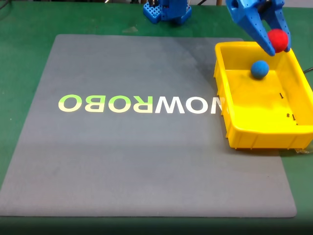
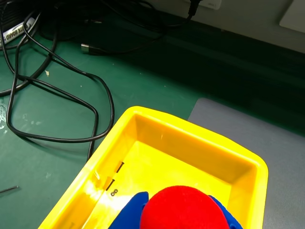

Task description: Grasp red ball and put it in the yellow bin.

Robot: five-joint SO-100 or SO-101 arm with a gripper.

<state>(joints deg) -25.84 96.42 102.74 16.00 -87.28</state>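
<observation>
**Red ball held above the yellow bin**

In the fixed view the blue end effector [image 1: 275, 45] hangs over the far end of the yellow bin [image 1: 230, 117], its two fingers closed around the red ball [image 1: 278, 39], which sits clear of the bin floor, above the rim line at the far wall. The bin stands at the right edge of a grey mat [image 1: 146, 161] printed with pale lettering [image 1: 139, 104] that reads reversed from this camera. The mat lies on a green counter [image 1: 29, 29]. Inside the bin, near its far end, rests a blue ball [image 1: 259, 69], apart from the red one and lower down. A blue arm base [image 1: 167, 11] shows at the top edge, beyond the mat.

The wrist view looks down past the red ball [image 2: 183, 210], which bulges at the bottom edge with blue fingers [image 2: 127, 212] showing on either side of it. Beneath lies the bin's bare yellow floor and its rim [image 2: 190, 125]. This camera shows what the fixed one misses: black cables [image 2: 71, 90] looping over the green counter beside the bin, and small dark marks on the bin's inner wall. The blue ball is hidden from this angle.
</observation>
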